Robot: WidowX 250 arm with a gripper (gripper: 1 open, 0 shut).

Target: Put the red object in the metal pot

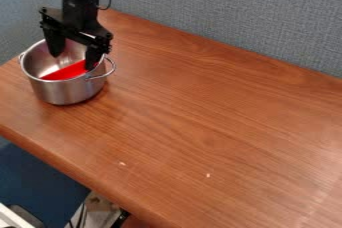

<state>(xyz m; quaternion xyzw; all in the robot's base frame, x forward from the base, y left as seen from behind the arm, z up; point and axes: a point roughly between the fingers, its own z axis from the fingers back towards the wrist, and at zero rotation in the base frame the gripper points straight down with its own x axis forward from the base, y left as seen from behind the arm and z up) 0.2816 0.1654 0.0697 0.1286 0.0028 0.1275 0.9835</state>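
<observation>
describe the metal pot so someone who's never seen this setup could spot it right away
Start at the wooden table in front of the blue-grey wall and go to its far left corner. The metal pot sits there, directly under the open black gripper. It is the only shiny round steel vessel on the table, with the red object showing inside.

The metal pot (64, 77) stands near the counter's (214, 102) far left corner. The red object (59, 72) lies inside the pot. The claw (75, 56) hangs over the pot.
</observation>
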